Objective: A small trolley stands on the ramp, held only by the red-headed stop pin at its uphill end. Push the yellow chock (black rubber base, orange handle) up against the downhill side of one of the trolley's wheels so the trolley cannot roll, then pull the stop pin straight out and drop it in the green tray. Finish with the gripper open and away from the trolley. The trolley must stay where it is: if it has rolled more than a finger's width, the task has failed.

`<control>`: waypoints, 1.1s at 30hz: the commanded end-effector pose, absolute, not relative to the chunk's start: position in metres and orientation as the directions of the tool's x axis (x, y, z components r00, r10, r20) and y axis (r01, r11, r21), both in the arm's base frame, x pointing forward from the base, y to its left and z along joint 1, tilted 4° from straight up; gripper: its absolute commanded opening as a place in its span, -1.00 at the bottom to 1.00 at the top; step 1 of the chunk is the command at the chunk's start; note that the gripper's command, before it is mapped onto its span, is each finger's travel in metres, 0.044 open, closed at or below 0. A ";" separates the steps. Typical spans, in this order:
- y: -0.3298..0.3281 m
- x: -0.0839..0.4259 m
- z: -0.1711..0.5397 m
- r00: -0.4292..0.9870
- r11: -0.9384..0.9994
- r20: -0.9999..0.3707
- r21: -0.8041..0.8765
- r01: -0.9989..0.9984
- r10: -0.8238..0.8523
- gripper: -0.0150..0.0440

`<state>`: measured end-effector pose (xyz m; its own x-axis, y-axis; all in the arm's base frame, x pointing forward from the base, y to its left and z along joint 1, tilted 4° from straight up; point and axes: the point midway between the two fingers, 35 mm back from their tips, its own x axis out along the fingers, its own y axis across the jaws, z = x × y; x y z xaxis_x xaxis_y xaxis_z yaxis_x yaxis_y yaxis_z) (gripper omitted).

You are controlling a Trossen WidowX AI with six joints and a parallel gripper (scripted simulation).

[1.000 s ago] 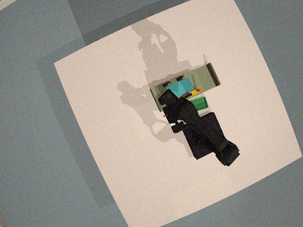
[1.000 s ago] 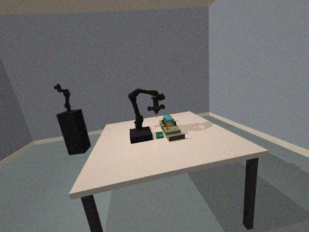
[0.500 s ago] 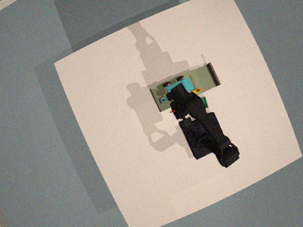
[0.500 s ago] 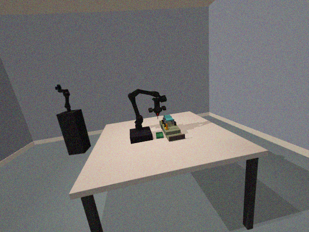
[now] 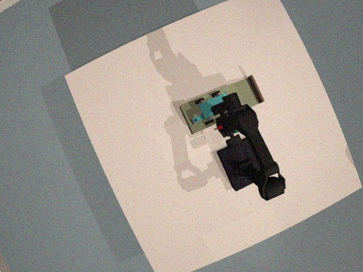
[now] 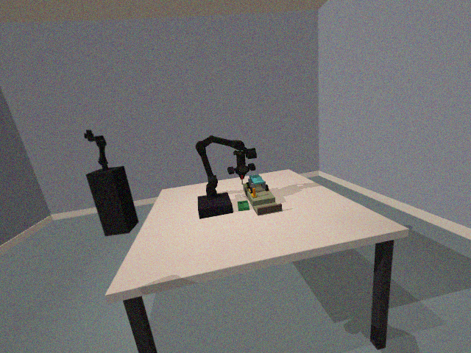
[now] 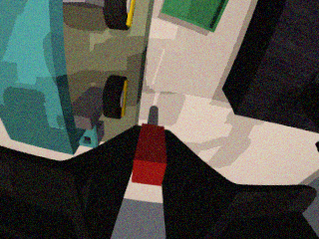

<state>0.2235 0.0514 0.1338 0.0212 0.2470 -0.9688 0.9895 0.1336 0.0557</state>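
Note:
My gripper (image 5: 220, 126) (image 6: 241, 175) (image 7: 152, 133) is shut on the red-headed stop pin (image 5: 219, 127) (image 6: 241, 177) (image 7: 149, 154), its grey shaft pointing down. It hangs above the table beside the ramp's long side, clear of the ramp. The teal trolley (image 5: 206, 110) (image 6: 256, 179) (image 7: 32, 60) stands on the olive ramp (image 5: 244, 89) (image 6: 263, 197) (image 7: 135, 75). The chock's orange handle (image 6: 253, 192) stands upright by the trolley's downhill wheel on the arm's side; whether its base touches is too small to tell. The green tray (image 6: 243, 206) (image 7: 194, 9) lies between ramp and arm base, mostly hidden from above.
A dark brown board (image 5: 256, 89) (image 6: 269, 209) closes the ramp's downhill end. The black arm base (image 5: 237, 166) (image 6: 215, 206) (image 7: 284, 65) stands beside the tray. A second small arm (image 6: 101, 148) stands on a black pedestal (image 6: 112, 201) away from the table.

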 end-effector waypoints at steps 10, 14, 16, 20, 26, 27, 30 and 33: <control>0.006 0.227 0.127 0.011 0.137 -0.969 0.046 0.989 0.246 -0.49; -0.008 0.228 0.124 0.011 0.137 -0.969 0.046 0.989 0.245 -0.49; -0.015 0.228 0.123 0.011 0.137 -0.970 0.046 0.989 0.244 -0.49; -0.031 0.229 0.121 0.011 0.137 -0.970 0.046 0.989 0.243 -0.49; -0.055 0.231 0.117 0.011 0.137 -0.971 0.046 0.989 0.241 -0.49; -0.059 0.231 0.116 0.012 0.137 -0.971 0.046 0.989 0.240 -0.49; -0.067 0.232 0.116 0.012 0.137 -0.971 0.046 0.989 0.240 -0.49; -0.067 0.232 0.116 0.012 0.132 -0.971 0.045 0.990 0.239 -0.49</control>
